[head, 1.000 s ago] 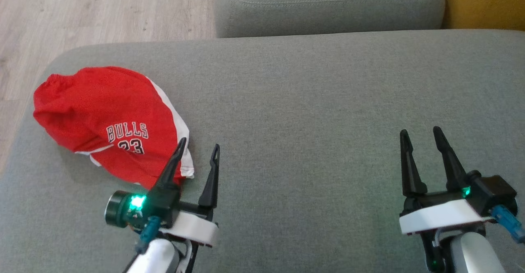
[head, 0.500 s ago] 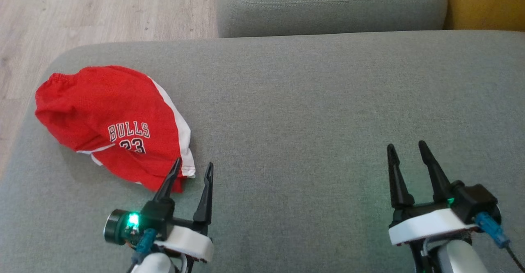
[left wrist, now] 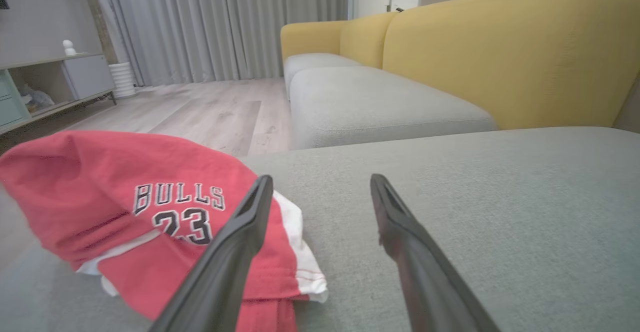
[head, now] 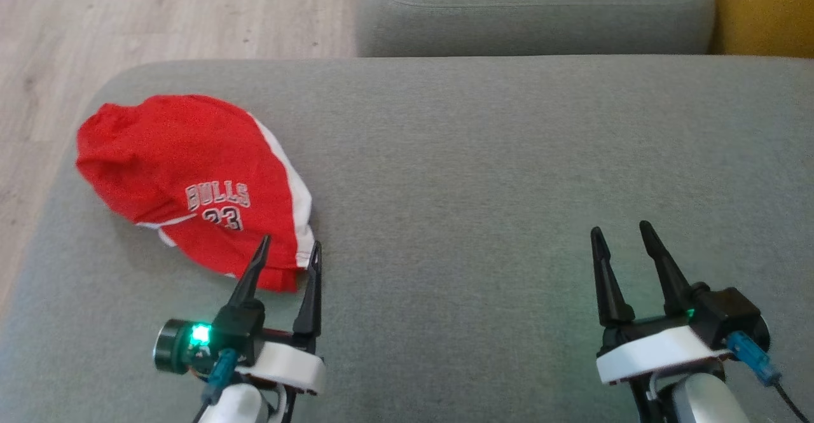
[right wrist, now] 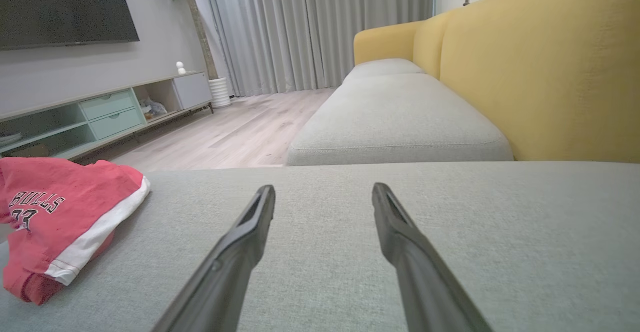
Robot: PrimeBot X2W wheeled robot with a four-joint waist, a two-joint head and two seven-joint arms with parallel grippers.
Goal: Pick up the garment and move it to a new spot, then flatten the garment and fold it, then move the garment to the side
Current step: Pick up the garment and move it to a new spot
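A crumpled red mesh garment with a white side stripe (head: 191,168) lies at the left end of a wide grey fabric sofa seat (head: 477,156), near that end's rounded corner. Printed on it in dark letters edged in white is "BULLS", with the number "23" below. The print reads clearly in the left wrist view (left wrist: 100,182) and is softer in the head view. In the right wrist view (right wrist: 60,207) the word shows, with the number below it near the picture's left edge. The cloth is bunched and folded under itself, so its cut and its far side cannot be made out. The left gripper (head: 290,242) stands with its two long dark fingers spread wide and nothing between them, its tips at the garment's near hem. In its own wrist view (left wrist: 321,178) the left-hand finger crosses in front of the red cloth and white stripe, and I cannot tell whether it touches them. The right gripper (head: 620,228) is also spread wide and empty, well apart from the garment over bare grey fabric (right wrist: 323,187). A yellow upholstered backrest (left wrist: 500,47) rises behind a second grey seat cushion (head: 534,9), with pale wooden floor (head: 159,9) beyond the sofa.
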